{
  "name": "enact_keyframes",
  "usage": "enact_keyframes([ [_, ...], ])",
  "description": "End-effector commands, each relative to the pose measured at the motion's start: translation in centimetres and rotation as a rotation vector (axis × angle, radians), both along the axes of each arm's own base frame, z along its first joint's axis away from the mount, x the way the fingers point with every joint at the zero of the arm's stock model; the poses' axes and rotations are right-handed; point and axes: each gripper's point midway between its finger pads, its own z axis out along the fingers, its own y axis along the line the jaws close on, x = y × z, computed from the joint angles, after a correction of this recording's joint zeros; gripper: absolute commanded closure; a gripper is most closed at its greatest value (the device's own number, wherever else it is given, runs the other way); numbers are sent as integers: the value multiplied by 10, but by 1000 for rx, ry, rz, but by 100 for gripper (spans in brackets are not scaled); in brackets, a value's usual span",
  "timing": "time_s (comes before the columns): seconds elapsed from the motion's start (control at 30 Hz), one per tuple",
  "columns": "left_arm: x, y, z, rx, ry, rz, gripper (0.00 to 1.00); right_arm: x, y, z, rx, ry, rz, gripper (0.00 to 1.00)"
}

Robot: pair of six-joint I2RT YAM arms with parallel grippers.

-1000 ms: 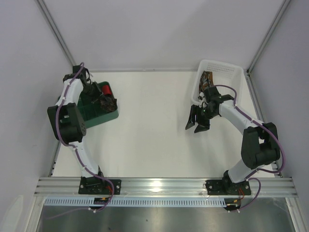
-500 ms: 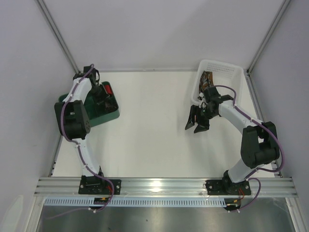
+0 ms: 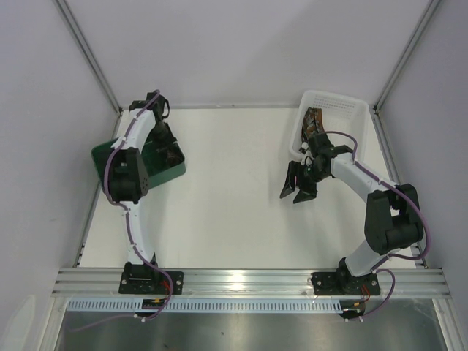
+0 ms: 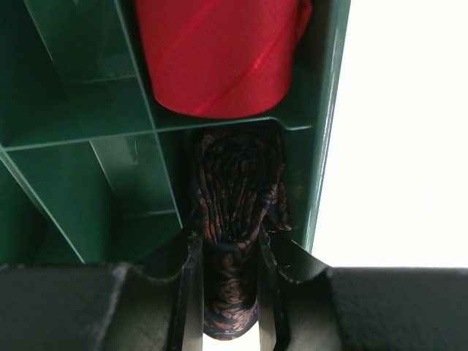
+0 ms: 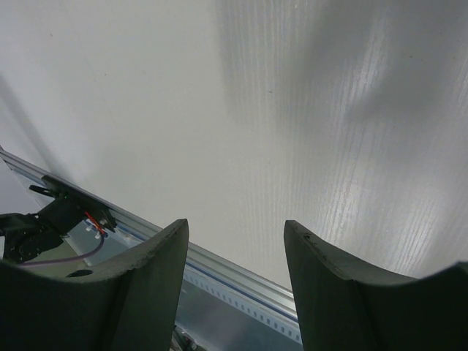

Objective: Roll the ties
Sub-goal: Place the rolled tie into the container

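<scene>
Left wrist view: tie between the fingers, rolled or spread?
Rolled: the tie is a tight coil in a green tray compartment, left gripper clamped on it.

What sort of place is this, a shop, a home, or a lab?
Probably a robotics lab cell: a left arm and right arm bolted to an aluminium rail, a white table holding a green tray and white basket, boxed in by plain panels.

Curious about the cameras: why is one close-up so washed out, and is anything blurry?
Left wrist view: the table beside the green tray is blown out to pure white, while the left fingers are dark and soft. Right wrist view: soft grey shadows cross the table; right fingers soft-edged. Top view: evenly lit, sharp.
</scene>
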Motion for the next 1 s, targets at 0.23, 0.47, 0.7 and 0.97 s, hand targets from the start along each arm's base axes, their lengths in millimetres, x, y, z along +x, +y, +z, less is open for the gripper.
enact_keyframes([
  [0.23, -4, -10, -11, 52, 52, 66, 100, 3, 6, 1, 30, -19, 22, 39],
  [0.47, -3, -15, -22, 28, 66, 67, 85, 1, 5, 1, 25, -21, 24, 39],
  [0.7, -9, -10, -9, 46, 46, 73, 52, 0, 5, 3, 26, -26, 25, 39],
  [0.97, -9, -9, 19, 44, -21, 69, 34, 1, 5, 5, 29, -34, 22, 39],
])
